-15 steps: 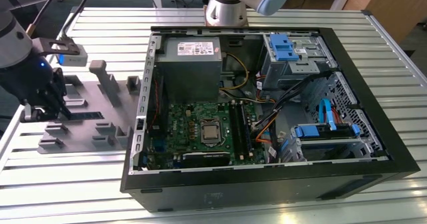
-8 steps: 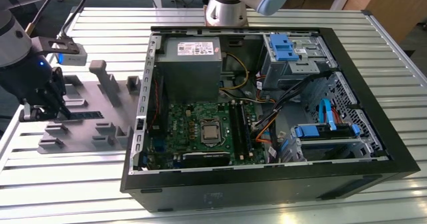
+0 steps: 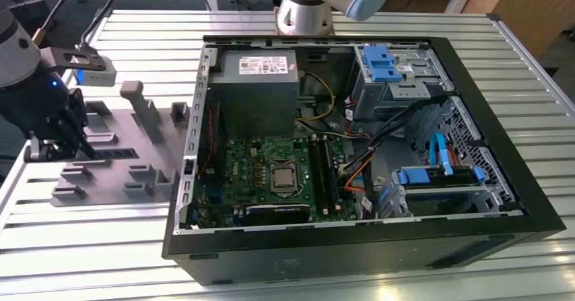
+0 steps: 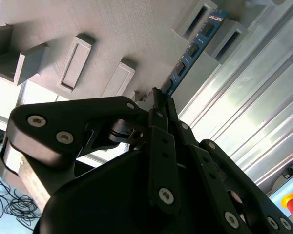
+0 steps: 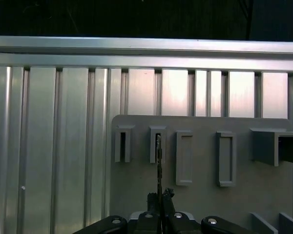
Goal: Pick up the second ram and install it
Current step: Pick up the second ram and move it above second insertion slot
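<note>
The second ram (image 4: 190, 51) is a slim blue-green stick, seen edge-on in the first wrist view (image 5: 159, 161). It is held in the air above the grey tray (image 3: 108, 132), with its far end clear of the upright slotted blocks (image 5: 157, 144). My gripper (image 4: 157, 100) is shut on the stick's near end, and the two black fingertips (image 5: 152, 199) press against its sides. In the exterior view my gripper (image 3: 83, 149) hangs low over the tray at the exterior view's left, with the dark stick (image 3: 117, 154) reaching out from it.
The open computer case (image 3: 359, 146) lies at the exterior view's right of the tray, with the motherboard (image 3: 269, 173) and black memory slots (image 3: 322, 170) exposed. Several upright blocks (image 3: 144, 109) stand on the tray. Everything rests on a ribbed metal table (image 3: 90, 233).
</note>
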You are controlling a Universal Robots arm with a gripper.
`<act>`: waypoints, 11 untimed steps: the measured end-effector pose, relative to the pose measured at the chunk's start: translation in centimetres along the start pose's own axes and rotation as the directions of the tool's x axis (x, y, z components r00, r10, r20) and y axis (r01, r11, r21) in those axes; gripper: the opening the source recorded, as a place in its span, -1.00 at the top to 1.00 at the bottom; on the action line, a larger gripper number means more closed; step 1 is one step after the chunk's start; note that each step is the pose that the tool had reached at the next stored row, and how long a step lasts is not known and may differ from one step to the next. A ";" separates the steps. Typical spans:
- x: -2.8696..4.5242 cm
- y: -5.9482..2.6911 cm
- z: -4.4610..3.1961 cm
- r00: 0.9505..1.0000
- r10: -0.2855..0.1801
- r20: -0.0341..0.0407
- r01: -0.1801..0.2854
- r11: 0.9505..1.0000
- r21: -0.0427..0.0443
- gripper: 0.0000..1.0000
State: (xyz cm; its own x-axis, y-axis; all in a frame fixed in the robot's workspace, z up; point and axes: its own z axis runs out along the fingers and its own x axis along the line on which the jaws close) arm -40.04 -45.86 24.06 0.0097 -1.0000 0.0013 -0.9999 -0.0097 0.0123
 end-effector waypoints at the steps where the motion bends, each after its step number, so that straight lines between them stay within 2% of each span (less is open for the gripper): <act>1: 0.00 0.00 -0.07 1.000 0.000 0.000 0.000 1.000 0.000 0.72; 11: 0.00 0.00 -0.60 1.000 0.000 0.000 0.000 1.000 0.000 0.72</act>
State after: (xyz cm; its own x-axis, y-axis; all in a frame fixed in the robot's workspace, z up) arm -40.03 -45.86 24.66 0.0097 -1.0000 0.0012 -0.9999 -0.0097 0.0122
